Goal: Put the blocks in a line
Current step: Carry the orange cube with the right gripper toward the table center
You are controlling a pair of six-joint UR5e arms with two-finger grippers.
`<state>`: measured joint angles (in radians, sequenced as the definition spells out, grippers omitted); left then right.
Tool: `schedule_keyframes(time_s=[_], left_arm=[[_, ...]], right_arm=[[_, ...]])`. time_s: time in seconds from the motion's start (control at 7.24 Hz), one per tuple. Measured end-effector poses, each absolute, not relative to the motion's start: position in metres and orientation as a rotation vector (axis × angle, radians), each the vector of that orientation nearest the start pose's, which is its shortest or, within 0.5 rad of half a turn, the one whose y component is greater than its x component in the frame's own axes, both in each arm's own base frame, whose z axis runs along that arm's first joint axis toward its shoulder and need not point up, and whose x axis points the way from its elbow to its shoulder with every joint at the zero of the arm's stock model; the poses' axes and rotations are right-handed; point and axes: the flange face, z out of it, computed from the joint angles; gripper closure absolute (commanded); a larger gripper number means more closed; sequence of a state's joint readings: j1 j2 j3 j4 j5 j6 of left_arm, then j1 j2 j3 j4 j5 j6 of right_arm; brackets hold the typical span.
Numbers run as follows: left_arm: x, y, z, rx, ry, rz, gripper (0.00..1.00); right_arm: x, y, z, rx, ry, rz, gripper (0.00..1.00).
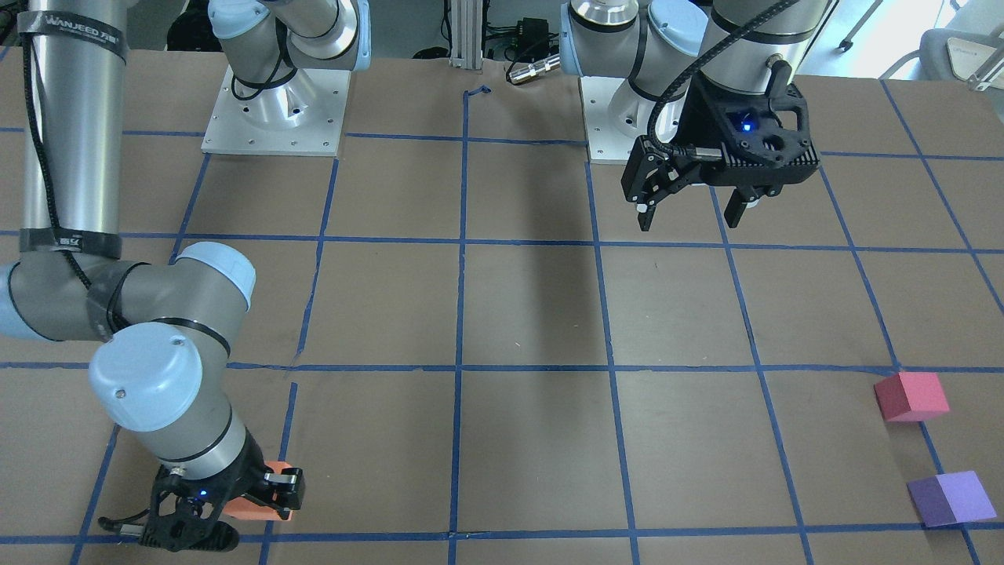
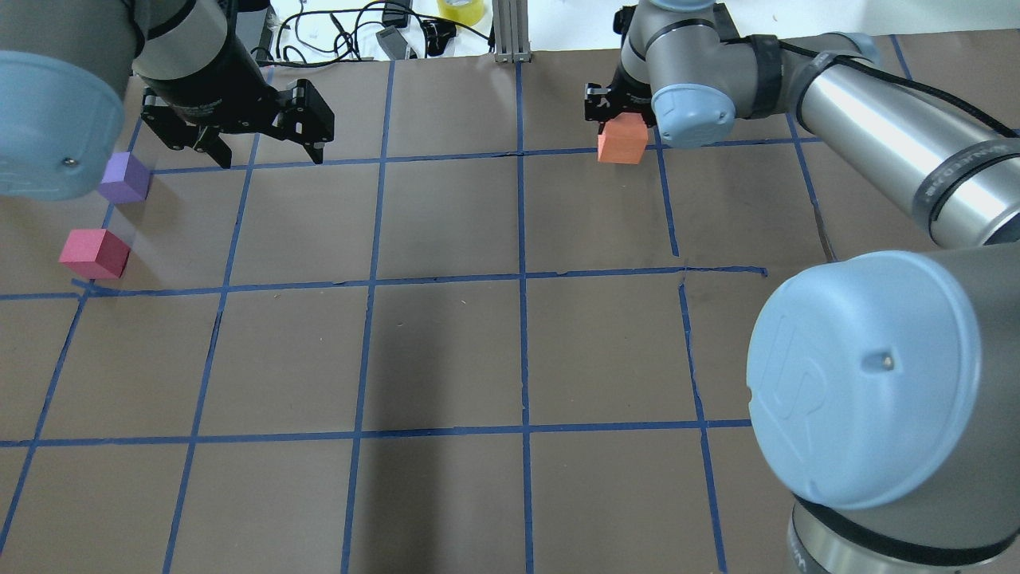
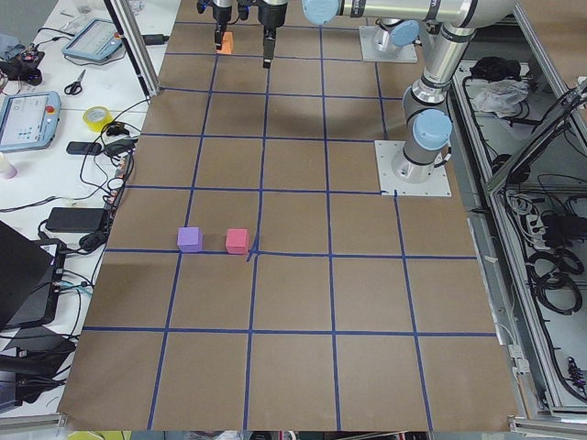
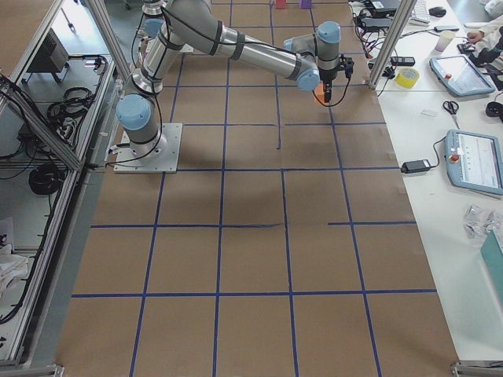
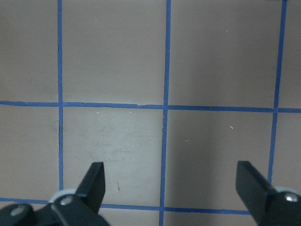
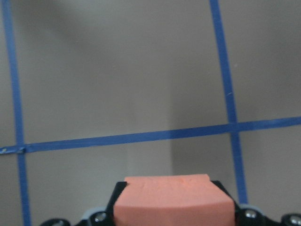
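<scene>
Two matte foam cubes, purple [image 2: 123,177] and pinkish-red [image 2: 94,253], sit close together far left. Left gripper [image 2: 271,158] hangs spread, empty, high above the table. Right gripper [image 6: 175,212] grips the orange foam cube [image 2: 623,143], well apart. We read this as the carry step; next we bring it left, in line with the pair.

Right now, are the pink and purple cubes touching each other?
Apart. The overhead view shows a strip of bare table between the purple cube and the pink cube.
</scene>
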<state>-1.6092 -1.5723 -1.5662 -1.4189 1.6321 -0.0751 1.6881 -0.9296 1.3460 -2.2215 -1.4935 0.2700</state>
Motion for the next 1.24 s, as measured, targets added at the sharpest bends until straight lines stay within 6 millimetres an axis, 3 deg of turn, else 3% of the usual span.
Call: schedule_keyframes(time_s=[0.14, 0.41, 0.83, 0.97, 1.1, 1.24], left_arm=[[-0.147, -0.501, 0.506, -0.064, 3.079, -0.244, 0.00], [-0.147, -0.501, 0.506, -0.066, 3.079, -0.244, 0.00], [-0.147, -0.502, 0.505, -0.070, 3.080, -0.241, 0.00], [-0.147, -0.502, 0.505, -0.067, 3.080, -0.241, 0.00], [-0.146, -0.502, 0.505, -0.062, 3.078, -0.242, 0.00], [-0.146, -0.501, 0.506, -0.061, 3.077, -0.244, 0.00]], right_arm=[[0.263, -0.705, 0.277, 0.294, 2.889, -0.281, 1.00], [0.310, -0.696, 0.272, 0.352, 2.695, -0.157, 1.00], [0.384, -0.674, 0.242, 0.310, 2.576, -0.076, 1.00], [0.395, -0.674, 0.219, 0.306, 2.546, -0.063, 1.00], [0.401, -0.676, 0.201, 0.304, 2.521, -0.066, 0.66], [0.403, -0.677, 0.193, 0.304, 2.509, -0.069, 0.01]])
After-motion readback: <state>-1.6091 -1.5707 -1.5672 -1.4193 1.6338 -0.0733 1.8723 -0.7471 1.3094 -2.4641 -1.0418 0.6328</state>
